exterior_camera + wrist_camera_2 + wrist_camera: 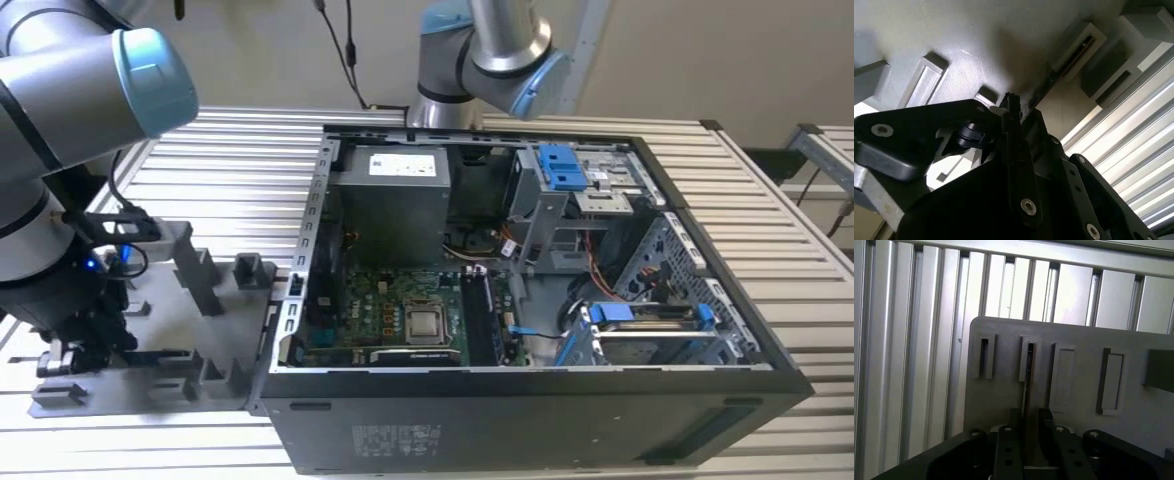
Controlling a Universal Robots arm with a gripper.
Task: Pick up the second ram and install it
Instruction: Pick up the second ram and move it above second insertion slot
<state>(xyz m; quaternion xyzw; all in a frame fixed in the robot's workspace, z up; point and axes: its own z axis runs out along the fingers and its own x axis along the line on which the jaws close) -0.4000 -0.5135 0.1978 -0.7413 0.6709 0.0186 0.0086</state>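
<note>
Grey plastic forms the holder tray (pixel 999 400) that lies on the slatted metal table (pixel 914 350) directly under the jaws of the gripper (pixel 1030 414). In the exterior view the gripper hangs low over that tray, well apart from the open computer case (pixel 534 420). Between the jaws, in the first wrist view, the second ram (pixel 1027 382) stands on edge in one of the tray's slots, a thin dark strip running from the slot into the gap between the two fingers (pixel 1008 440). The jaws stand apart, one on each side of the stick, with a sliver of space showing beside it.
</note>
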